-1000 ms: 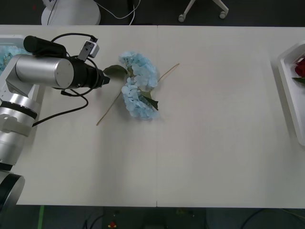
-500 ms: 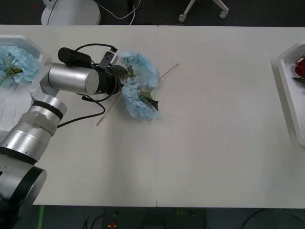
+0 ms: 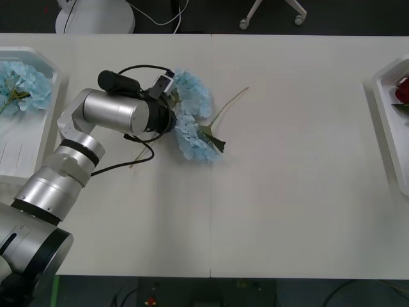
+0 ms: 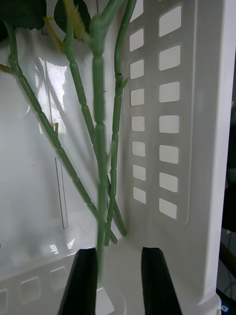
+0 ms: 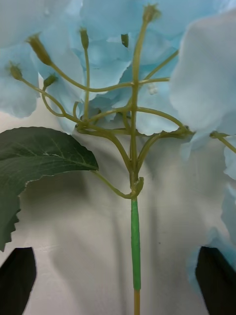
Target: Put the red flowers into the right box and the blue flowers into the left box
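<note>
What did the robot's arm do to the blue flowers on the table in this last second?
The left hand slid across the table from the left box right up to the blue flowers and nudged them a little to the right. Its fingers are open around the stem, not gripping yet. The flowers in the left box and the red flower in the right box stayed put.

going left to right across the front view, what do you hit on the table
Shallow white plastic left box holding a pale blue flower cluster → left gripper on its silver arm → two pale blue flower clusters lying on the white table → shallow white plastic right box with a red flower at the edge.
</note>
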Action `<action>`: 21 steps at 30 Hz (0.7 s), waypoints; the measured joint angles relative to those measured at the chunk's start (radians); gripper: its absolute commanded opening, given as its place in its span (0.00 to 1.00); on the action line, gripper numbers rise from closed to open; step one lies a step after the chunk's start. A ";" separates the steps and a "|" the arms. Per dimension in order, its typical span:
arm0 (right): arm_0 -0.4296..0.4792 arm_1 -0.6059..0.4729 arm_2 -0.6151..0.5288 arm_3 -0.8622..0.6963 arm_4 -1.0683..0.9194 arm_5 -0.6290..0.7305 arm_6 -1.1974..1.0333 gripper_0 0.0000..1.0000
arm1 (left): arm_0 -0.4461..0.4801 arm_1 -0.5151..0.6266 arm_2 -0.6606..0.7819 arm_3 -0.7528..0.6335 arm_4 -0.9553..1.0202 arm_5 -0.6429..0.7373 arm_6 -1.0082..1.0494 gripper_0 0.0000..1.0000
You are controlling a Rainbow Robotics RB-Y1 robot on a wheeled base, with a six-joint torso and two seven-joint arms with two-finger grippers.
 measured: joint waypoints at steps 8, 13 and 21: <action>0.000 -0.001 -0.003 0.000 -0.026 0.026 0.000 0.87 | 0.000 -0.002 -0.002 0.000 -0.014 0.000 0.000 0.37; -0.009 -0.009 -0.027 -0.001 -0.185 0.156 0.003 0.92 | 0.000 -0.002 -0.002 0.001 -0.022 0.000 0.000 0.37; -0.026 -0.065 -0.058 -0.129 -0.443 0.312 0.272 0.92 | 0.000 -0.003 -0.002 0.001 -0.030 -0.006 0.000 0.00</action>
